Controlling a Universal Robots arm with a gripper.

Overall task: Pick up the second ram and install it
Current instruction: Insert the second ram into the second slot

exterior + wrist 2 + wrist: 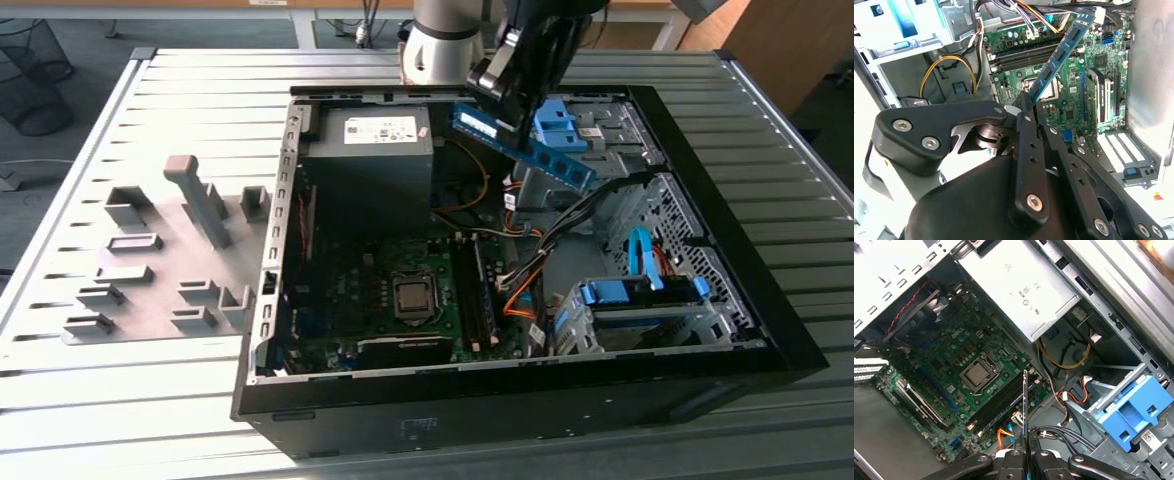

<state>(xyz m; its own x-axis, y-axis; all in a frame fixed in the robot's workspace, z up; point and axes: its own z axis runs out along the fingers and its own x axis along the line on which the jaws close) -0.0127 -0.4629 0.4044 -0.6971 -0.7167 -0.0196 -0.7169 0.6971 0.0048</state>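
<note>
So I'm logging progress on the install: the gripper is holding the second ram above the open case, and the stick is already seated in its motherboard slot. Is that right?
Not quite. The gripper does hold the second ram above the open case, but the stick is not seated: in the exterior view it hangs in the air, tilted, well above the motherboard. The second wrist view shows the same, with the long black slots below it.

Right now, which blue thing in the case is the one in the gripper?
The second ram: a thin blue stick held in the gripper above the open case. The blue drive brackets are chunky plastic fixed on the bays.
</note>
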